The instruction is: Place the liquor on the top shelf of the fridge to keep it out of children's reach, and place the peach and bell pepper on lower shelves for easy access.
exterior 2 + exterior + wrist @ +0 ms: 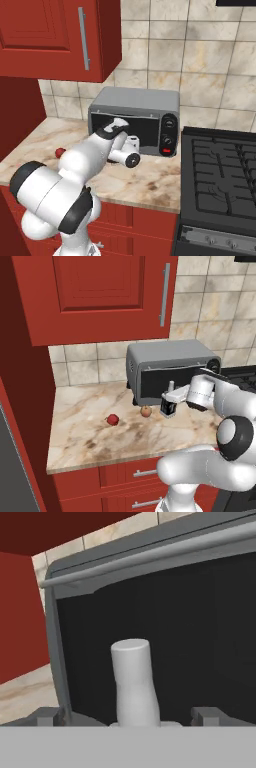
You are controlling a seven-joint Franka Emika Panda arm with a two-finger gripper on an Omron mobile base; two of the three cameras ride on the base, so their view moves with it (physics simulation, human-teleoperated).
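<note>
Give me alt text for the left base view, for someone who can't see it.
A white robot arm reaches over a marble counter, its open pincer around a small dark liquor bottle standing in front of a grey toaster oven. To the bottle's left lie a peach and, farther left, a red bell pepper. Red cabinets hang above.

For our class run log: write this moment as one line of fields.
gripper: open, around liquor neck, not shut | peach: counter | bell pepper: left of peach | behind: toaster oven

Both base views look down from behind, sharing counter [90, 441] and toaster oven [135, 120]; hand view sits close, perhaps level.
</note>
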